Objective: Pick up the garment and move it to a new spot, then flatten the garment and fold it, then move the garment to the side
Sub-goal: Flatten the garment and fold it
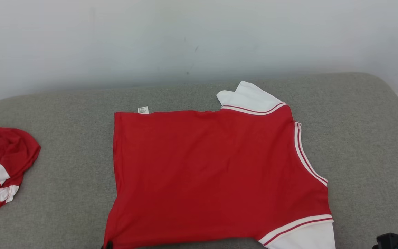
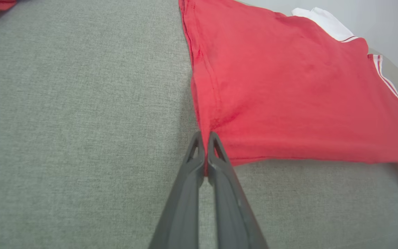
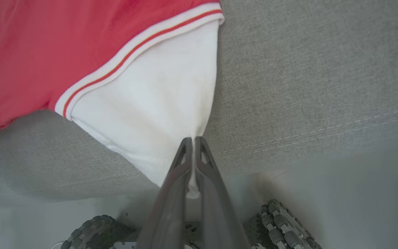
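Dark fingers of the left gripper [image 2: 206, 136] are pressed together on the near hem corner of the red shirt [image 1: 212, 173], with a thin fold of red cloth caught between them. The right gripper [image 3: 192, 140] is likewise closed, clamped on the tip of the shirt's near white sleeve [image 3: 157, 114], and a little white cloth shows between its fingers below the tips.

Spread out mostly flat, the shirt lies in the middle of the grey fabric-covered bench [image 1: 358, 138], with its hem toward the robot's left and its sleeves toward the right. A second white sleeve [image 1: 247, 97] sticks out at the far edge, folded partly over itself. White-and-red striped trim [image 1: 306, 155] runs along the shirt's right edge and where each sleeve meets the red body. A small white label [image 1: 143, 110] pokes out at the far left corner of the hem.

Well apart from it, at the bench's left end, lies a crumpled red-and-white garment [image 1: 2, 166]. Behind the bench stands a pale wall [image 1: 199, 41]. Below the bench's front edge, the right wrist view shows roller-studded wheels [image 3: 282, 221] on a pale floor.
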You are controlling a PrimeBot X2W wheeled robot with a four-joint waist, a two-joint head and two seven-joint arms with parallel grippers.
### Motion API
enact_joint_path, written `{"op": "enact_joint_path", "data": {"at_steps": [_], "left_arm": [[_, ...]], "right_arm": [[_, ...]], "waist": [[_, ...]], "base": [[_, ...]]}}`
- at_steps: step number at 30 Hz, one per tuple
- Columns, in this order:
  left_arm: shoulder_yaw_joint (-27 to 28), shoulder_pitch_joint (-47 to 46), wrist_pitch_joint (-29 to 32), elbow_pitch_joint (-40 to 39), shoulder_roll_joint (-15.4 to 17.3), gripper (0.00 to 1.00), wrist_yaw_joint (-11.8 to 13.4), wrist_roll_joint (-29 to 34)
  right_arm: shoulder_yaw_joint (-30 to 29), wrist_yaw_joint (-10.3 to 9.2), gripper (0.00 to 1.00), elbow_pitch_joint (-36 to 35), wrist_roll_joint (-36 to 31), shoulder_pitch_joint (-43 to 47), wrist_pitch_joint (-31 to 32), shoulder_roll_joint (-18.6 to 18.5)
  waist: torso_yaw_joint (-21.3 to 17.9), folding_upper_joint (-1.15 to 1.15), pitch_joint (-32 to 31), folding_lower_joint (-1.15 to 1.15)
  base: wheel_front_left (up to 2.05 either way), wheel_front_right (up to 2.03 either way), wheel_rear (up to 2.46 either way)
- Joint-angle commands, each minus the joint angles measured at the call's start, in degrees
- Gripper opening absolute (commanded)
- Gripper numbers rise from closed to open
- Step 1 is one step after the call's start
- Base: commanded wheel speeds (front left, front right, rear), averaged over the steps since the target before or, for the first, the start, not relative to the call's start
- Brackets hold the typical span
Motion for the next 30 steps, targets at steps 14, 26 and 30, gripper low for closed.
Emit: {"op": "enact_joint_path", "data": {"at_steps": [14, 26, 30], "left_arm": [[-0.79, -2.31, 10.2, -5.1, 0.61, 0.0, 2.96, -2.47], [-0.87, -11.69, 26.96, -8.71, -0.19, 0.0, 9.17, -5.98], [-0.28, -15.89, 28.61, -7.07, -1.62, 0.0, 11.13, -6.39]], "right_arm": [[1.42, 0.01, 0.0, -5.75, 4.01, -6.88, -0.97, 0.02], [2.06, 0.01, 0.0, -2.23, 1.46, -20.26, -3.16, -0.09], [3.17, 0.01, 0.0, 0.39, -0.02, -24.14, -5.85, -1.12]], "waist": [[0.48, 0.0, 2.24, 0.0], [2.9, 0.0, 4.31, 0.0], [3.39, 0.0, 5.45, 0.0]], "base": [[0.0, 0.0, 0.0], [0.0, 0.0, 0.0], [0.0, 0.0, 0.0]]}}
